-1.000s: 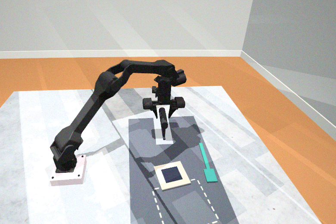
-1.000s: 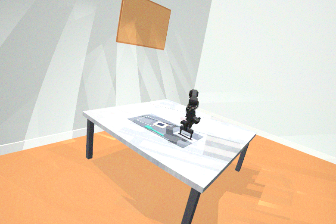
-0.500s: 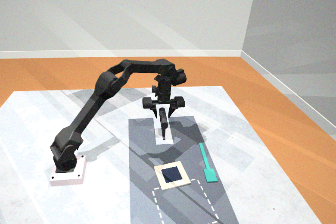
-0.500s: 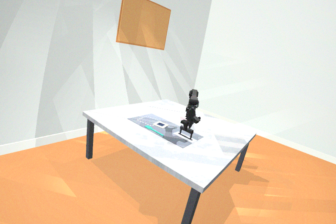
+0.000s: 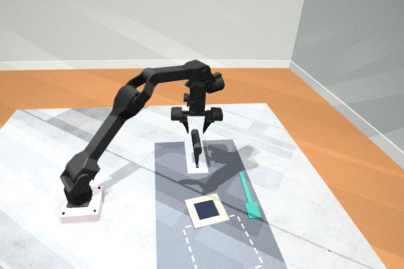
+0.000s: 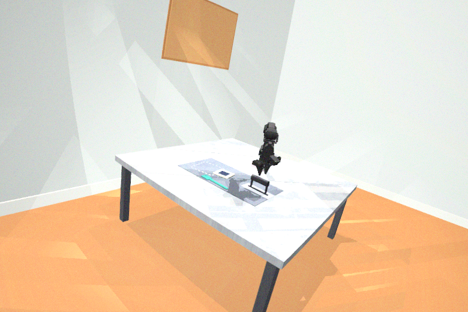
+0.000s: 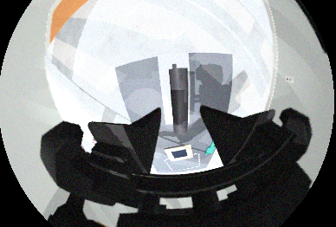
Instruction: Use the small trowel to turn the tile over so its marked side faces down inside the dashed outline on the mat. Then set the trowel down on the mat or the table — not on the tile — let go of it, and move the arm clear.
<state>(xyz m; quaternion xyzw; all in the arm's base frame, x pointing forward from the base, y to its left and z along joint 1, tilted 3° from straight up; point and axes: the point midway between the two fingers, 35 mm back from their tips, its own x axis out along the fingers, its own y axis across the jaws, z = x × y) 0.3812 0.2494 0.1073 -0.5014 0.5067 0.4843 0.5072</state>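
The trowel [image 5: 196,143] [image 6: 260,180] [image 7: 178,100], a flat white blade with a raised black handle, rests at the far end of the grey mat [image 5: 169,194]. My gripper [image 5: 196,132] [image 6: 263,173] [image 7: 181,108] is open and empty above the handle, its fingers to either side of the handle's line. The cream tile [image 5: 206,209] [image 6: 224,173] [image 7: 179,152] lies flat, its dark navy square facing up. It covers part of the near-robot-tool edge of the dashed outline [image 5: 239,219], with most of the tile outside it.
A teal flat-bladed tool [image 5: 253,210] [image 6: 217,183] [image 7: 210,149] lies along the mat's right edge in the top view, beside the tile. The arm's pale base [image 5: 81,215] stands left of the mat on the white table [image 5: 130,242].
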